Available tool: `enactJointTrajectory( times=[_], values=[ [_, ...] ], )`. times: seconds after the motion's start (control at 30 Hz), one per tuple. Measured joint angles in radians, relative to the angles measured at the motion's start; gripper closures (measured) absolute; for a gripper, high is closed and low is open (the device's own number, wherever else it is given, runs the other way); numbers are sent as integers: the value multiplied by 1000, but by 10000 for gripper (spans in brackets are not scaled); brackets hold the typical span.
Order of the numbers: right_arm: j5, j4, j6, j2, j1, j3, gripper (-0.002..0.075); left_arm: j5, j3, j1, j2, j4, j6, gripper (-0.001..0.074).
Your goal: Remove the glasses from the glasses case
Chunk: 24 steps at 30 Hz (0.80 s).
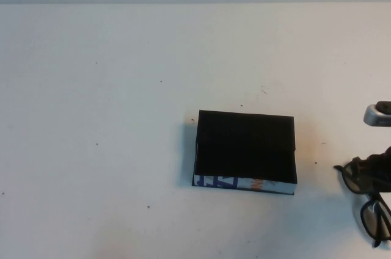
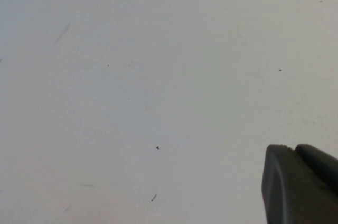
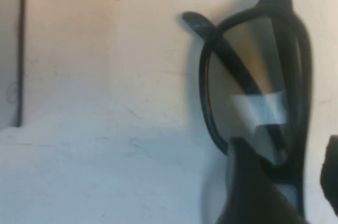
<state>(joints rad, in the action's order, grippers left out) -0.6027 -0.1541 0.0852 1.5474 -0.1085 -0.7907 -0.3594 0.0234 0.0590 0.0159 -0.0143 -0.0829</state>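
The glasses case (image 1: 245,149) lies open in the middle of the table, its black lining bare and its white printed wall toward me. The black glasses (image 1: 374,221) lie on the table to the right of the case, outside it. My right gripper (image 1: 380,170) is low over their far lens. In the right wrist view the glasses (image 3: 253,44) lie between the spread fingers (image 3: 248,182), with a gap beside the frame; the right gripper (image 3: 288,150) is open. My left gripper (image 2: 296,152) shows only in the left wrist view, shut and empty above bare table.
The white table (image 1: 122,118) stretches left of and behind the case, with a few small dark specks. The table's back edge runs along the top of the high view. The glasses lie close to the right border of the high view.
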Motion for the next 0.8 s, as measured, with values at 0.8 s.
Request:
enactJointTrajectory(
  times=[0.8],
  values=[
    [-75,-19,2,-1125,2,99,742,0,0,0,0,0,0,739]
  ],
)
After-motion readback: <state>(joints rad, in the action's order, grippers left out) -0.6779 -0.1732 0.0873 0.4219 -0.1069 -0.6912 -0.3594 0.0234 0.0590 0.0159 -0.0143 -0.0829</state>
